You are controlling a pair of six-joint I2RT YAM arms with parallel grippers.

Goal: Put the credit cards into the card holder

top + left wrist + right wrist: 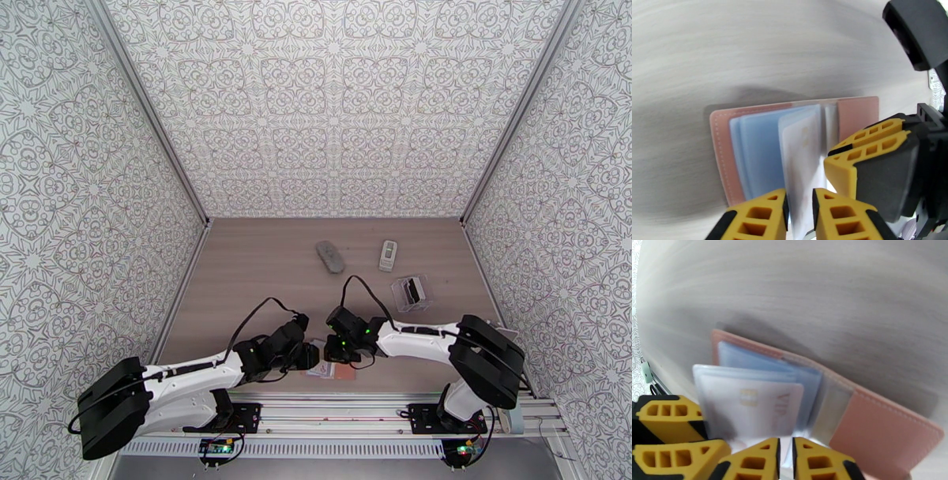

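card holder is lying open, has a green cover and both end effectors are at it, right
Not green: the left wrist view shows the card holder has a pink cover. It does lie open, with the left end effector and the right end effector at it.

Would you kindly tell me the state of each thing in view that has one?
Pink stitched card holder: open, flat on wood-grain table.
White plastic VIP card: in raised clear plastic sleeve.
Left end effector: partly open at that sleeve.
Right end effector: nearly shut, grasp unclear.
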